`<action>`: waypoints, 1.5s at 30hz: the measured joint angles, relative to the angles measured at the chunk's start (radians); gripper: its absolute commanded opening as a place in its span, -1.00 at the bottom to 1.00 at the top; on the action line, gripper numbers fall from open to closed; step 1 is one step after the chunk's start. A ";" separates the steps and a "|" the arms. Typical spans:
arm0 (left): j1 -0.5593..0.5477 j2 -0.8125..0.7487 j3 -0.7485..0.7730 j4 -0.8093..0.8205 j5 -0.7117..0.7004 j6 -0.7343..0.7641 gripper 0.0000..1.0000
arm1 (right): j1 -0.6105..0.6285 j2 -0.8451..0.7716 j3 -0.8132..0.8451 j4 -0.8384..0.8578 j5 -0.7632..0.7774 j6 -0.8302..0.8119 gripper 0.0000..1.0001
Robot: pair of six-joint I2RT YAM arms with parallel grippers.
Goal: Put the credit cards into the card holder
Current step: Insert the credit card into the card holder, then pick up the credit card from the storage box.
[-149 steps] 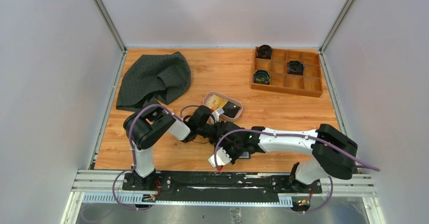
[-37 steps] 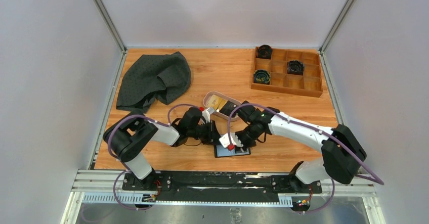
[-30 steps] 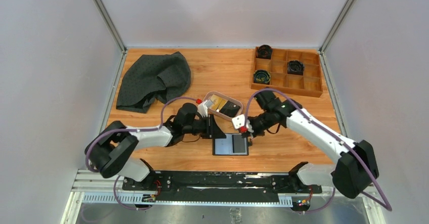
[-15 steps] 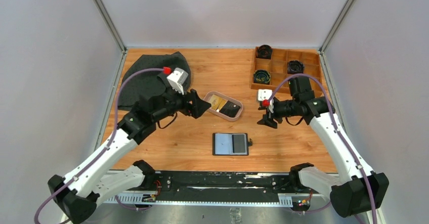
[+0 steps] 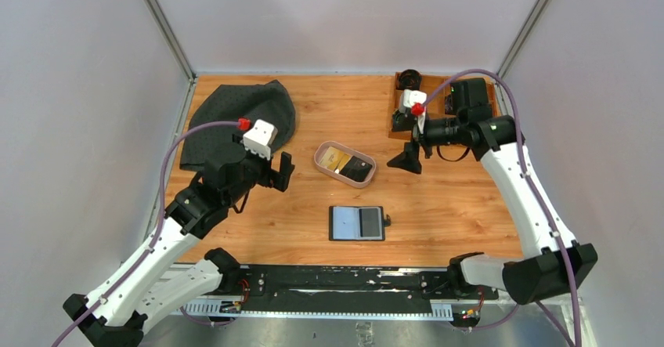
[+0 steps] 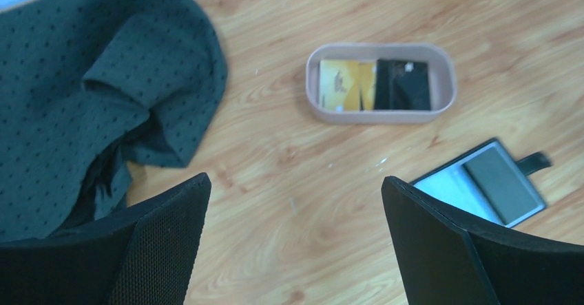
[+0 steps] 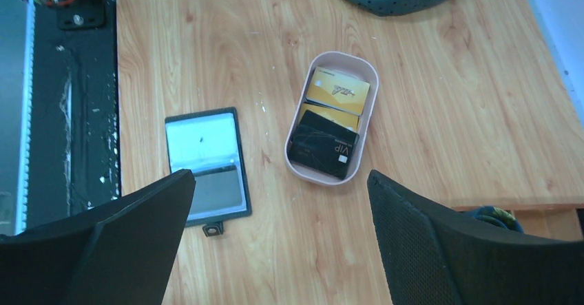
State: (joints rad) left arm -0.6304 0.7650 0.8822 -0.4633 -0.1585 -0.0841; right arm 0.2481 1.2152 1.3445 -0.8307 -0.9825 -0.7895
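So: my left tool (image 5: 283, 171) and right tool (image 5: 409, 161) were both spread wide, gripping nothing, up off the surface (image 5: 470, 206). Gold card (image 7: 337, 90) and black card (image 7: 322, 152) lay in the pink tray (image 6: 379, 117) between them. Wallet (image 5: 344, 223) lay open and flat nearer my bases, grey card (image 6: 501, 193) in one pocket.

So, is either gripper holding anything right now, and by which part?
Nothing is held. The left gripper and right gripper are both open and empty. The cards lie in the tray; the holder lies open on the table.
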 measured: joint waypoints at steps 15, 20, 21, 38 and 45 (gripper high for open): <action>0.001 -0.032 -0.122 -0.004 -0.080 0.048 1.00 | 0.000 0.280 0.150 -0.008 -0.035 0.122 1.00; 0.001 -0.015 -0.122 -0.004 -0.090 0.048 1.00 | 0.000 0.340 0.186 -0.007 -0.016 0.170 1.00; 0.001 -0.016 -0.122 -0.004 -0.095 0.048 1.00 | 0.000 0.347 0.187 -0.007 -0.013 0.177 1.00; 0.019 -0.026 -0.129 -0.003 -0.142 0.051 1.00 | 0.018 0.418 0.277 -0.005 0.123 0.274 1.00; 0.021 -0.026 -0.131 -0.003 -0.142 0.051 1.00 | 0.052 0.421 0.417 -0.002 0.241 0.249 1.00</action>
State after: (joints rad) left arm -0.6098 0.7395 0.7509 -0.4660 -0.3004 -0.0326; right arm 0.3000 1.6363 1.7618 -0.8322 -0.7414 -0.5400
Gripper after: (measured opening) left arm 0.999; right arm 0.999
